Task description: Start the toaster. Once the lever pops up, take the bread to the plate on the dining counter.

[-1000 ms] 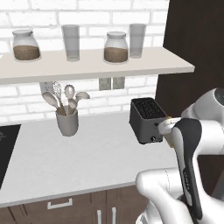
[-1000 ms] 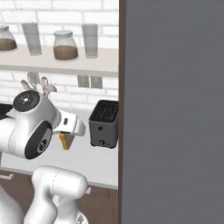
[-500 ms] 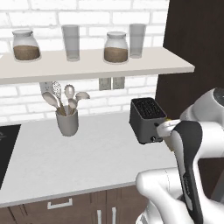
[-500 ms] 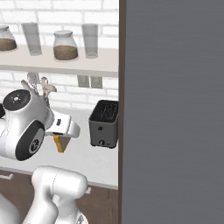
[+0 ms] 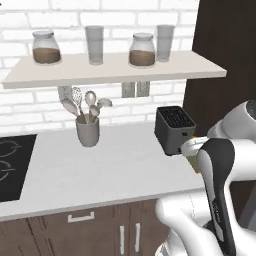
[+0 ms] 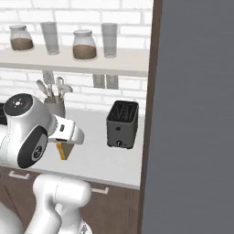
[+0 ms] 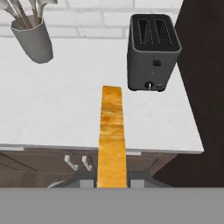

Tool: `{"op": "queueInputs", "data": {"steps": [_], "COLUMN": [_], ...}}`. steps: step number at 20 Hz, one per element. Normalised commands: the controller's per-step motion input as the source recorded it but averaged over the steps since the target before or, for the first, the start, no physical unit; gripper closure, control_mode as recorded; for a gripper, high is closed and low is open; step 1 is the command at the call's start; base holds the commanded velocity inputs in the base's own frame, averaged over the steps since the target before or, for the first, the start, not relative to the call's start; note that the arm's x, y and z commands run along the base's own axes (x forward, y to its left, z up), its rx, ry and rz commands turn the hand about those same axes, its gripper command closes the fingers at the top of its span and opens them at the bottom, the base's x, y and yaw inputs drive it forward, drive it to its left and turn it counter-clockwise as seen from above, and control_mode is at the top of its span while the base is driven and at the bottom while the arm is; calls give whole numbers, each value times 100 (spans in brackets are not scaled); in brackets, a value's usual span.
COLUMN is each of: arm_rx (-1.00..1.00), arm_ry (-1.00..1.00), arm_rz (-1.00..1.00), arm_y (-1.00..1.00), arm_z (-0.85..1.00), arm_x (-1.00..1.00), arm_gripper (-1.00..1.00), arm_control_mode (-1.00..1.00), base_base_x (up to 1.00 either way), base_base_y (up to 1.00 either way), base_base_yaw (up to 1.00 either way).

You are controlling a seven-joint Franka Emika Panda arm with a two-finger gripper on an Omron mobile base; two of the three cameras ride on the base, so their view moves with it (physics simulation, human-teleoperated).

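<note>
My gripper [image 7: 112,182] is shut on the bread [image 7: 112,131], a golden-tan slice seen edge-on, sticking out from between the fingers. The slice hangs over the front edge of the pale grey worktop [image 7: 65,109]. The dark toaster [image 7: 153,52] stands beyond it at the worktop's right end, both top slots empty and its small knob on the face toward me. In the right base view the bread [image 6: 62,151] hangs under the hand, well to the left of the toaster [image 6: 122,124]. In the left base view the toaster [image 5: 172,130] stands just behind my arm. The plate and the dining counter are out of view.
A grey utensil holder [image 5: 88,131] stands at the back of the worktop, left of the toaster. A wall shelf [image 5: 115,70] with jars and glasses hangs above. A dark tall cabinet [image 6: 192,114] closes off the right side. A black hob [image 5: 12,165] lies at far left.
The hand with the bread has drawn slightly further from the toaster, toward the left in the right base view. The toaster and utensil holder stay put.
</note>
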Motion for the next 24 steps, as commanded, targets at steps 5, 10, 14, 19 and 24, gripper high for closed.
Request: {"op": "queueInputs", "data": {"steps": [5,10,14,19,24], "arm_rx": [0,0,0,0,0], "arm_ry": [0,0,0,0,0], "arm_rz": [0,0,0,0,0], "arm_y": [0,0,0,0,0], "arm_z": [0,0,0,0,0], "arm_x": [0,0,0,0,0], "arm_gripper": [100,100,100,100,100], "arm_control_mode": [100,100,100,100,100], "base_base_x": [-9,-27,-20,-38,-41], "base_base_y": [71,33,29,26,16], "base_base_yaw": [28,83,87,87,88]}}
